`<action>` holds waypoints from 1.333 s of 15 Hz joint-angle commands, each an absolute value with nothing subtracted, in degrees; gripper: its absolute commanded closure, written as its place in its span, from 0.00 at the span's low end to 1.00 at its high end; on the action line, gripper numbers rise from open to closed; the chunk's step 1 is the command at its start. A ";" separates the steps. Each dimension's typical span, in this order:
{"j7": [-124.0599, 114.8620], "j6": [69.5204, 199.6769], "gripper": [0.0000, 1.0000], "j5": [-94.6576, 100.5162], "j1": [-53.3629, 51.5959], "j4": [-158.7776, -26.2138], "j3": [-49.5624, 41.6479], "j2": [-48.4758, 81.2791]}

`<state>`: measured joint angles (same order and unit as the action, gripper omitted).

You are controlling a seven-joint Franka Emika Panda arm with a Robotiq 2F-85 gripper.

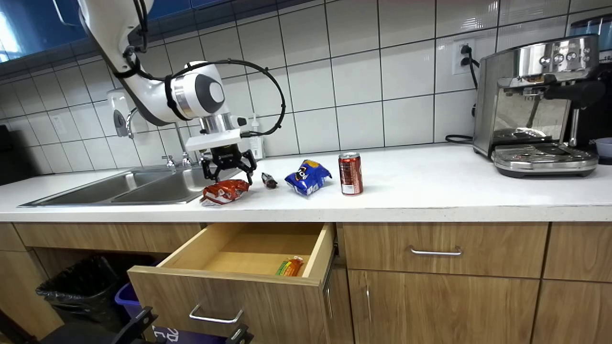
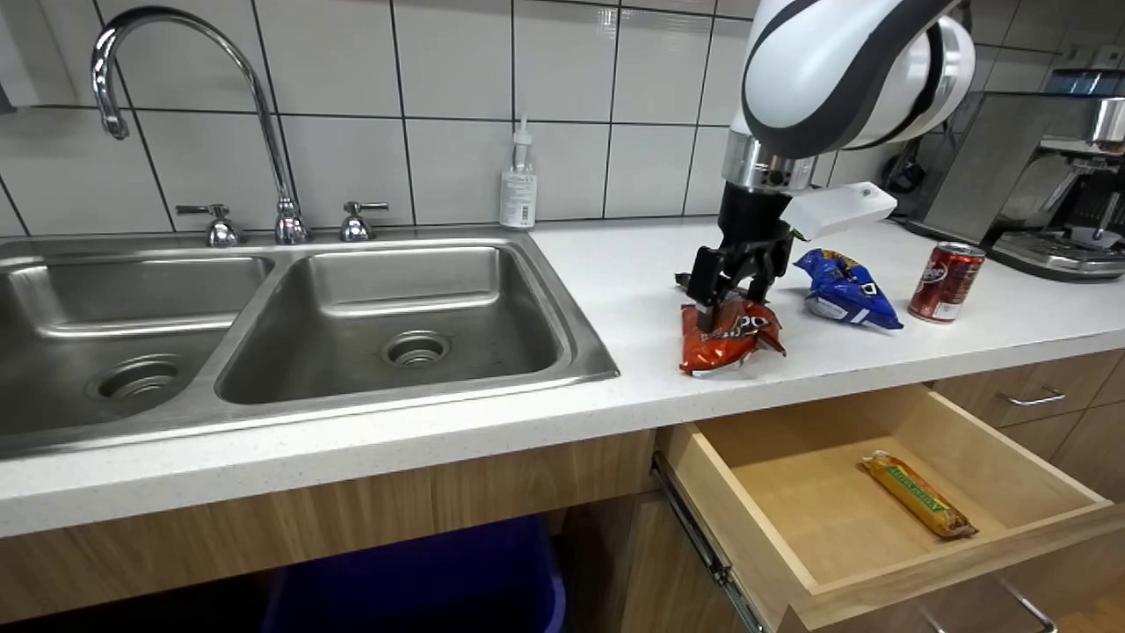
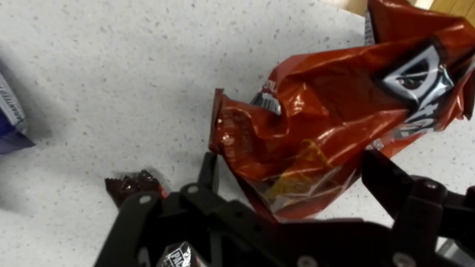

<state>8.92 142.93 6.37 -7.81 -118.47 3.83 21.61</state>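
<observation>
My gripper [image 1: 229, 179] points down over the counter with its fingers spread wide. It also shows in an exterior view [image 2: 731, 309]. A crumpled red chip bag [image 3: 326, 111] lies on the counter below and between the fingers, and also shows in both exterior views [image 1: 224, 192] [image 2: 725, 347]. In the wrist view the fingertips [image 3: 291, 157] stand at either side of the bag's near end; I cannot tell whether they touch it. A small dark wrapped snack [image 1: 269, 180] lies beside the gripper, partly hidden by it in the wrist view [image 3: 133, 185]. A blue chip bag [image 1: 308, 177] lies farther along.
A red can [image 1: 350, 174] stands past the blue bag. An open drawer [image 1: 239, 291] juts out below the counter, holding an orange-yellow wrapped bar [image 2: 918, 494]. A double steel sink [image 2: 589, 352], a pump bottle [image 2: 518, 189] and a coffee machine [image 1: 530, 105] stand around.
</observation>
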 commanded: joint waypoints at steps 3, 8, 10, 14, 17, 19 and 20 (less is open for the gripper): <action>7.53 141.44 0.00 7.69 -7.49 -123.45 4.05 16.68; 7.22 141.50 0.00 7.95 -7.14 -126.61 3.64 14.26; 7.22 141.66 0.00 7.89 -6.73 -128.18 3.34 13.12; 7.56 141.92 0.00 7.59 -6.00 -129.55 2.71 12.83; 7.78 142.02 0.00 7.65 -5.89 -129.97 2.66 13.37; 7.93 141.99 0.00 7.64 -6.08 -130.62 2.92 13.11; 8.05 142.06 0.00 7.61 -6.13 -130.99 3.06 12.90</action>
<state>8.92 142.88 6.38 -6.56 -128.95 2.32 14.89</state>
